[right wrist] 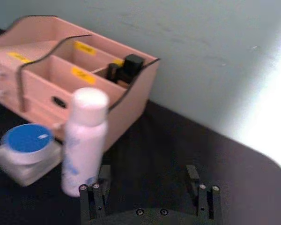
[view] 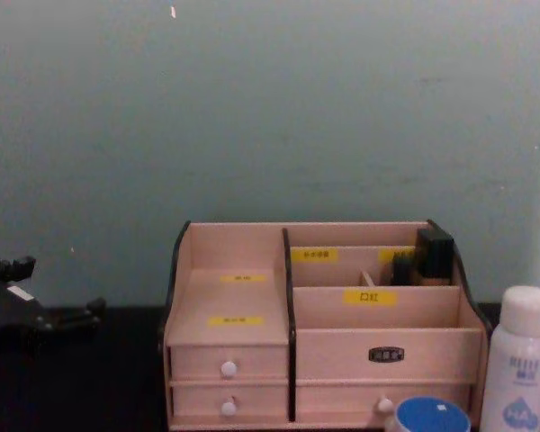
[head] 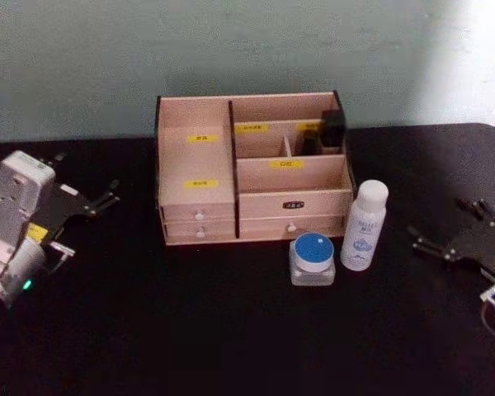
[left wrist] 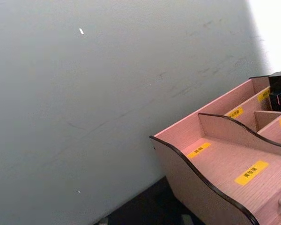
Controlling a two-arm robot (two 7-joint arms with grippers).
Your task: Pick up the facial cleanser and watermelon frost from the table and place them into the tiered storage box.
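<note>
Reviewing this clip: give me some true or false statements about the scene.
1. The white bottle stands upright on the table, outside the tiered storage box. True.
2. The blue-lidded jar sits inside a compartment. False: it rests on the table beside the bottle.
3. The right claw is shut on the bottle. False: it is open and empty.
4. A dark item sits in the box's back right compartment. True.

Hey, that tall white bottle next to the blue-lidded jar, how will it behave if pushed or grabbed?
The white bottle stands tall on a narrow base, so a push high up would probably tip it. Its body looks round, so once down it would likely roll. The smooth-looking sides may slip in a loose grip.
</note>
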